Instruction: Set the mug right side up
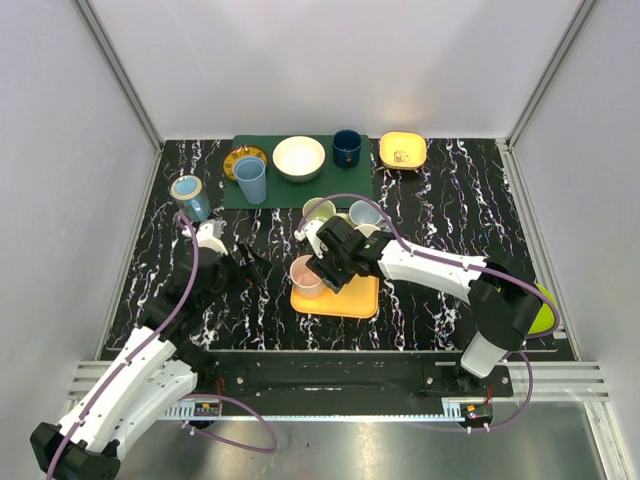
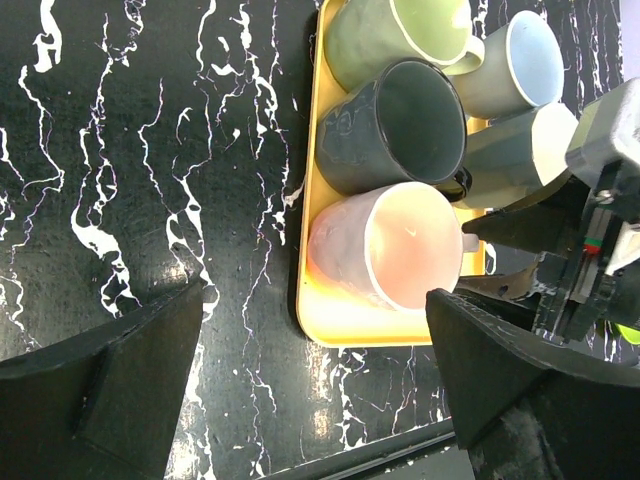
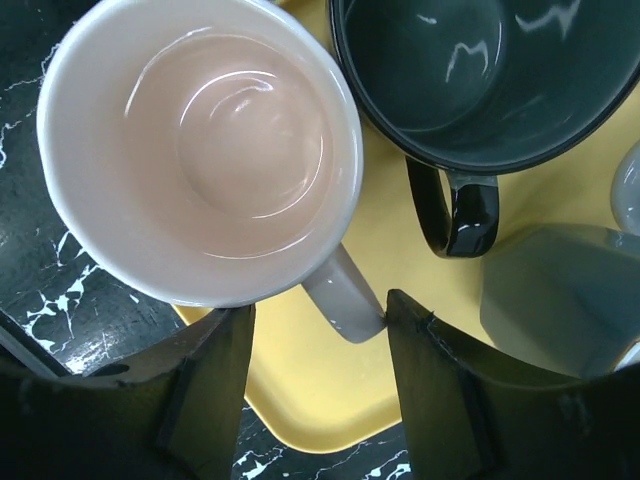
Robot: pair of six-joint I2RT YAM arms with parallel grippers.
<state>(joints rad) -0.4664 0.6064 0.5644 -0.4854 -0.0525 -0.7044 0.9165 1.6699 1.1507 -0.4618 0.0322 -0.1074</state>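
Observation:
A pink mug stands mouth up on the front left corner of the yellow tray. Its grey handle points toward my right gripper. That gripper's jaws straddle the handle; the right finger touches it and the left finger stands apart, so it is open. My left gripper hangs wide open over the table just left of the tray, holding nothing.
A dark mug, a green mug and a pale blue mug crowd the tray behind the pink one. At the back, a green mat carries a bowl, cups and a plate. A blue cup stands at the left.

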